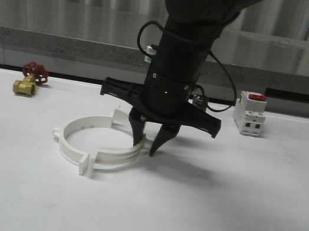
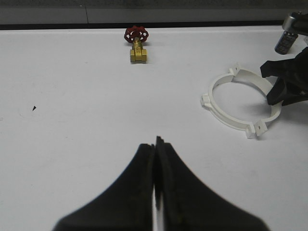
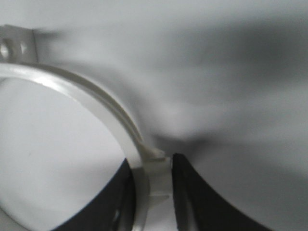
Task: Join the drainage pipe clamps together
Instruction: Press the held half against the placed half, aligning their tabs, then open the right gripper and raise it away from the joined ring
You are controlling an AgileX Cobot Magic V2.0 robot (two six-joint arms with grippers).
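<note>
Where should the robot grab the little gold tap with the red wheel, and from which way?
Probably from above, fingers closing across the brass body of the valve. It lies on its side on the white table, so the body offers flatter, firmer sides than the round red handwheel, which could turn in the grip.

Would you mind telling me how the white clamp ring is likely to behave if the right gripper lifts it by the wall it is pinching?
The clamp ring looks thin-walled and hollow, so probably light. Gripped at one side by the right gripper, it may sag or tilt. If its two halves aren't locked, they could separate; smooth plastic may slip.
</note>
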